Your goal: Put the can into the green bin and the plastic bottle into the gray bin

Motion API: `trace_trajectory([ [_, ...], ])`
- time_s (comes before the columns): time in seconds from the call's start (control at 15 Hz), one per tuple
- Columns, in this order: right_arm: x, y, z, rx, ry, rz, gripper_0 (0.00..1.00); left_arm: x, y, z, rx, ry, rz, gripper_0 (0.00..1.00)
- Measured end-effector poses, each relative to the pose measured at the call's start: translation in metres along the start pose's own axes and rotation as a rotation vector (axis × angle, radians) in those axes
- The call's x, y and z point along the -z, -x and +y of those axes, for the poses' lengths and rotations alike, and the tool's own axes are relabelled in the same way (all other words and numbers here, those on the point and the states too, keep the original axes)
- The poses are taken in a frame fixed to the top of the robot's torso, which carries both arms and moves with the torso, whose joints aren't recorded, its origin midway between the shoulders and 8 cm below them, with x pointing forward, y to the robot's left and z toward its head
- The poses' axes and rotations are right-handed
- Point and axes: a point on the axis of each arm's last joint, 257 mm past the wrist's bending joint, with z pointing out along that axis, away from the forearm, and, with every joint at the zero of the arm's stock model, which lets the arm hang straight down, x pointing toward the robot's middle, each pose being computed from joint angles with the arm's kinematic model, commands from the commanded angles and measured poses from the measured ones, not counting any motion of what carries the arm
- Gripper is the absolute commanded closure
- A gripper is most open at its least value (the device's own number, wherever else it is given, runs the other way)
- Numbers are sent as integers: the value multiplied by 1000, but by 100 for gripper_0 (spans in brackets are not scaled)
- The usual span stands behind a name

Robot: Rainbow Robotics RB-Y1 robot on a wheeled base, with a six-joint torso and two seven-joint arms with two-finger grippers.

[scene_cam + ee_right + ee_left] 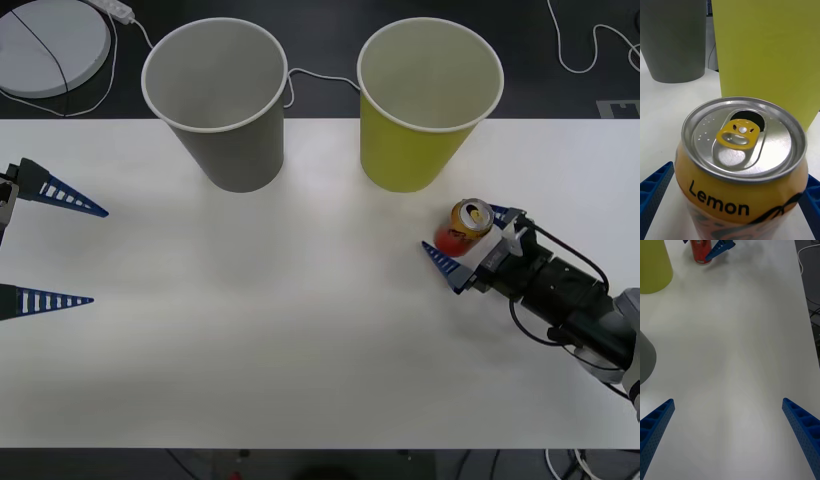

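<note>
Right gripper [470, 243]: low on the white table [300, 330], fingers spread either side of the can [467, 226], contact not discernible. Can: upright, tab opened, on the table just in front of the green bin [425, 110]. Gray bin [222, 105]: beside the green one. Left gripper [70, 250]: open, at the table's left edge.

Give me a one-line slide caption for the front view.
Right gripper straddles the upright can beside the green bin; left gripper waits open near the gray bin.
</note>
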Motion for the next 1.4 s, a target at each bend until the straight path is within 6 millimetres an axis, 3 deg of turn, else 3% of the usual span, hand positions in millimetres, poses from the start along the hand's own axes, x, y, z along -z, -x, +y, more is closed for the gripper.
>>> trace_trajectory([
  [0.07, -1, 0, 0, 2, 0, -1, 4, 0, 0, 0, 0, 0, 0, 0],
  [0.2, -1, 0, 0, 5, 0, 0, 88, 0, 0, 0, 0, 0, 0, 0],
  [0.27, -1, 0, 0, 5, 0, 0, 100, 0, 0, 0, 0, 0, 0, 0],
  [0.93, 3, 8, -2, 14, 26, -9, 100, 0, 0, 0, 0, 0, 0, 0],
  [1.4, 35, 27, -5, 17, 171, 42, 100, 0, 0, 0, 0, 0, 0, 0],
])
